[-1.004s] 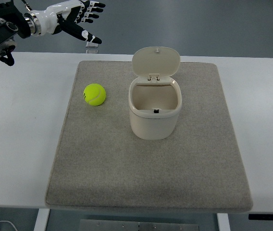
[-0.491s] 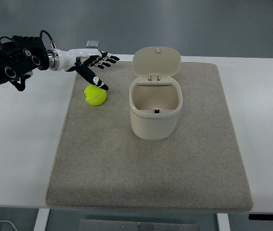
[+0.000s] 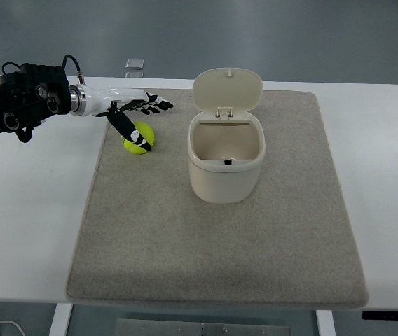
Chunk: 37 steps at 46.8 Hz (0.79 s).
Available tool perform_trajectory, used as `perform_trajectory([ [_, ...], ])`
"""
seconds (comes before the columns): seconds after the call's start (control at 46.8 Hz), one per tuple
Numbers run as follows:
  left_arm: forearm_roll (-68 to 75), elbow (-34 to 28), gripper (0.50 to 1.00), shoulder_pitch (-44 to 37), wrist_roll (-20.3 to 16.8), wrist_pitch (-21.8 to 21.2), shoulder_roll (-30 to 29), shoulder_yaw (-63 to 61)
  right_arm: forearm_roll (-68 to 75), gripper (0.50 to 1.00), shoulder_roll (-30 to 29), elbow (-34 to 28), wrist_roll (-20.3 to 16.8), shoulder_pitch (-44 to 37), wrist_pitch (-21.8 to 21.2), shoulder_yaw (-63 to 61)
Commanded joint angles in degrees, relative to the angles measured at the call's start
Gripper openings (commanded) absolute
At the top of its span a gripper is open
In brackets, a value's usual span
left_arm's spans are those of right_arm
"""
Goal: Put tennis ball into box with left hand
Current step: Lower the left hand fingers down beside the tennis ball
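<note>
Box (image 3: pixel 225 159) sits mid-mat (image 3: pixel 220 266), mouth clear from above. Its lid (image 3: pixel 228 89) stands upright at the 12 o'clock rim and blocks entry from that side; 3, 6 and 9 o'clock rims are open. Left hand (image 3: pixel 130 112) crowds the tennis ball (image 3: pixel 139 138) from 12 o'clock, thumb over the ball's top. Bare mat strip between ball and box, at the ball's 3 o'clock. Mat from 5 to 7 o'clock of the box is free.
</note>
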State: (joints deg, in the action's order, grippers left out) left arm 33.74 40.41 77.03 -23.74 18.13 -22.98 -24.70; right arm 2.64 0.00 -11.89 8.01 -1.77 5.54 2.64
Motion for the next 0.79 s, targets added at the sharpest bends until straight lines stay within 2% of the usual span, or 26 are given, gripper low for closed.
perform_trajectory([
  [0.0,1.5,2.12,0.99,0.75,0.01,-0.72,-1.54,0.17,0.0,0.938,0.0,0.02,-0.01,-0.08,0.0,0.0],
  [0.192,3.34,2.39,0.99,1.45,-0.17,-1.25,-3.48,0.26,0.0,0.938,0.0,0.02,-0.01,0.01,0.0,0.0],
  [0.32,6.69,2.48,0.99,2.16,-0.61,-4.32,-3.74,0.61,0.0,0.938,0.0,0.02,-0.01,0.01,0.0,0.0],
  [0.427,7.57,2.65,0.99,2.42,-0.61,-4.94,-3.48,0.53,0.0,0.938,0.0,0.02,-0.01,-0.07,0.0,0.0],
  [0.641,15.47,7.04,0.99,2.42,-0.7,-8.98,-3.48,0.44,0.0,0.938,0.0,0.02,-0.01,0.01,0.0,0.0],
  [0.769,18.64,8.1,0.99,3.21,-0.78,-9.34,-3.65,0.44,0.0,0.938,0.0,0.02,-0.01,-0.07,0.0,0.0],
])
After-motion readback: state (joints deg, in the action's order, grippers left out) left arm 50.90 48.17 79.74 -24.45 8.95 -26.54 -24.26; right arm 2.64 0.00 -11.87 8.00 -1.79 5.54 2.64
